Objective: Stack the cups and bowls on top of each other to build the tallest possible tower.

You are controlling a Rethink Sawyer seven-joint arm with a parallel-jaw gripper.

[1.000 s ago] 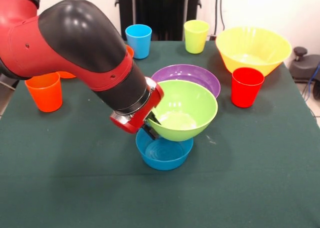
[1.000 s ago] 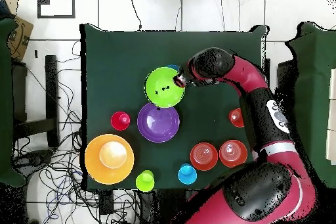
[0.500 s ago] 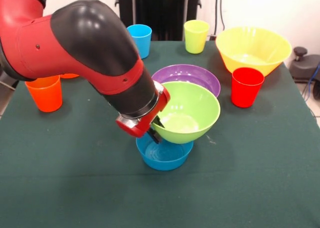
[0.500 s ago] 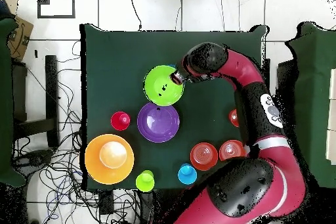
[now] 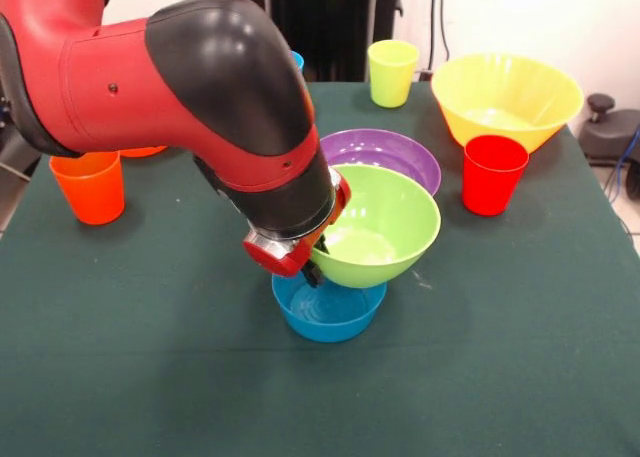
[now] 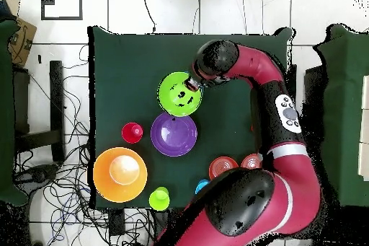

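My gripper (image 5: pixel 314 265) is shut on the near-left rim of the lime green bowl (image 5: pixel 385 222), one finger inside and one outside. The bowl is slightly tilted, directly over the small blue bowl (image 5: pixel 328 309), with its base down at the blue bowl's rim. From above, the lime bowl (image 6: pixel 179 95) hides the blue one, and the gripper (image 6: pixel 192 85) is at its edge. The purple bowl (image 5: pixel 385 149) lies just behind, the yellow bowl (image 5: pixel 505 95) at the far right. The red cup (image 5: pixel 493 172), yellow-green cup (image 5: pixel 392 72) and orange cup (image 5: pixel 90 185) stand apart.
The bulky arm (image 5: pixel 190 97) hides most of the light blue cup (image 5: pixel 298 59) and the table's far-left part. A sliver of an orange bowl (image 5: pixel 140 151) shows beside the orange cup. Two orange bowls (image 6: pixel 222 164) peek out beside the arm in the overhead view.
The arm's elbow has swung over toward the bowls, covering the light blue cup. The lime bowl stays in the gripper over the blue bowl, shifted only slightly.
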